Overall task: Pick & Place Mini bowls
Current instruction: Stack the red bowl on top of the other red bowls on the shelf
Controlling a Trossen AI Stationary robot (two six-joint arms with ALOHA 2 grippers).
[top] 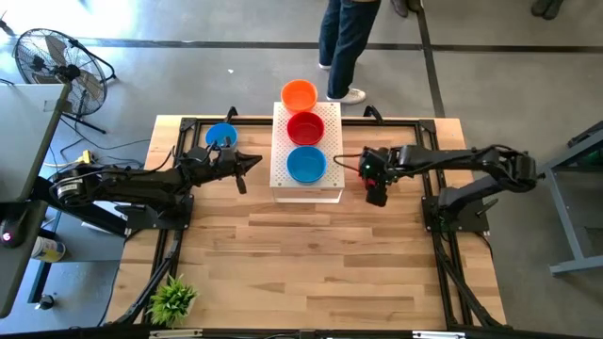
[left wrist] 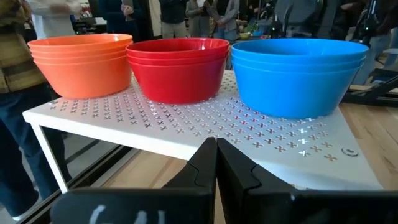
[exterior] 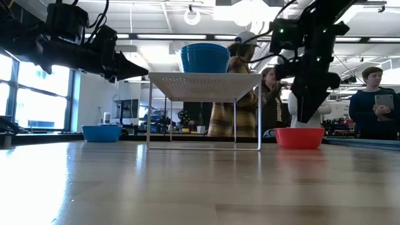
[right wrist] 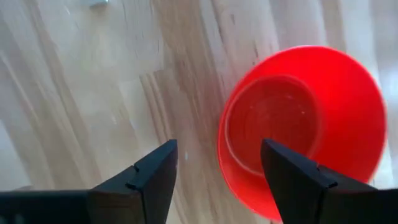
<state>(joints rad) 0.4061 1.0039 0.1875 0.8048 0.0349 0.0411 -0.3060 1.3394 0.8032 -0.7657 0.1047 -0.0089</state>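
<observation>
Right gripper (right wrist: 217,171) above red bowl (right wrist: 305,124) on table right of platform (top: 330,127), jaws wide, holding nothing. Left gripper (left wrist: 216,163) shut, empty, waits left of platform. Done: blue bowl (top: 220,135) on table at left. Left: orange (left wrist: 84,62), red (left wrist: 179,65), blue (left wrist: 297,71) stacks on platform.

You see three stacks on the white platform (left wrist: 186,124), its top patterned with small cross-shaped holes: orange bowls (left wrist: 84,62), red bowls (left wrist: 179,65), blue bowls (left wrist: 298,71). Beside that platform, a single blue bowl (top: 220,135) and a single red bowl (right wrist: 305,124) sit on the pale wood-grain table (top: 311,254).
</observation>
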